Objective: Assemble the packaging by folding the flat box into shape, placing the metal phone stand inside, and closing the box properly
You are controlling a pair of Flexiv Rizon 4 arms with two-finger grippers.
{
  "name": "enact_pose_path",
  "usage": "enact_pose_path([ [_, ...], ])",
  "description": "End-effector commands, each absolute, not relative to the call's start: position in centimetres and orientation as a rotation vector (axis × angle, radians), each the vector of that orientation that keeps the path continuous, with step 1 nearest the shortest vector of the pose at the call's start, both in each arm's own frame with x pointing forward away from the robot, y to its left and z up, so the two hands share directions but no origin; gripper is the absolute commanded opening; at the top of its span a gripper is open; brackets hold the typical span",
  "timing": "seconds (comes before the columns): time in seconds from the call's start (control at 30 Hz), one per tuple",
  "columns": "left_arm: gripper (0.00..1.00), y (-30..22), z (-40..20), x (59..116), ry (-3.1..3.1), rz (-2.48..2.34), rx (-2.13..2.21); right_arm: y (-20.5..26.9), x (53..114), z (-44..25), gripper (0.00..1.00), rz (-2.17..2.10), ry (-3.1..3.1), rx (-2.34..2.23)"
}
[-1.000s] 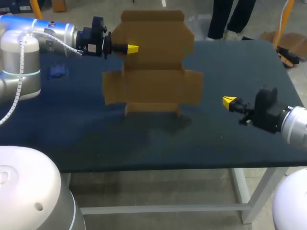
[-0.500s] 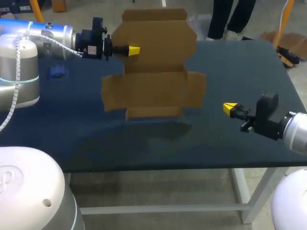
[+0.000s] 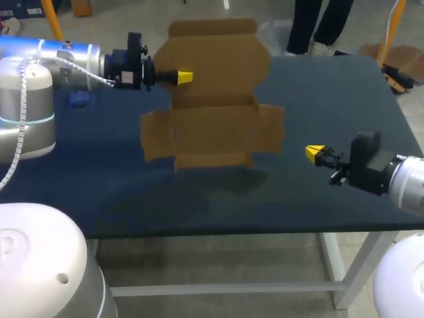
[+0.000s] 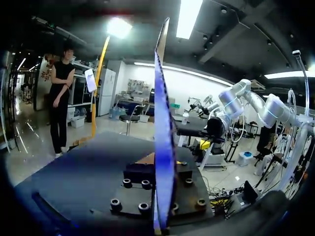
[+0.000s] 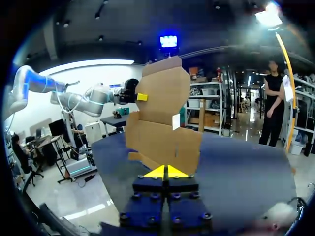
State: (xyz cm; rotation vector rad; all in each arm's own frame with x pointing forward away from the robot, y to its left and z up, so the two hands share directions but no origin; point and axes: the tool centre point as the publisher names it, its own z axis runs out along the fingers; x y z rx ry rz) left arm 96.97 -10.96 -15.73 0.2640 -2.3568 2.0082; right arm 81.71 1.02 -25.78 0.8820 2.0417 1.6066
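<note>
- Closest, on the right: right gripper (image 3: 315, 153) low over the dark table (image 3: 318, 93), yellow tips pressed together, holding nothing.
- Next, in the middle: flat box (image 3: 212, 99), brown, not folded yet, held up tall, apart from those tips.
- Farther back, on the left: left gripper (image 3: 184, 77) pinching the box's upper side edge, one finger on each face.
- Near that arm: small blue thing (image 3: 79, 99) lying on the table.

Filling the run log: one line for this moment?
left end effector: shut on box | box: flat, upright | right end effector: shut, empty, apart from box
</note>
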Motion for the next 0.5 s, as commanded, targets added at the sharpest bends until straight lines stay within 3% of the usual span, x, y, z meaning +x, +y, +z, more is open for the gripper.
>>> enact_pose_path([
  [0.03,0.0,-10.5,-16.4,97.8,-2.328,2.018,0.217,1.4,81.8,-26.0,0.0,1.599,2.04,0.889],
  [0.5,0.0,-10.4,-17.1,98.8,-2.323,2.002,0.15,2.5,82.1,-26.6,0.0,1.578,2.062,0.889],
])
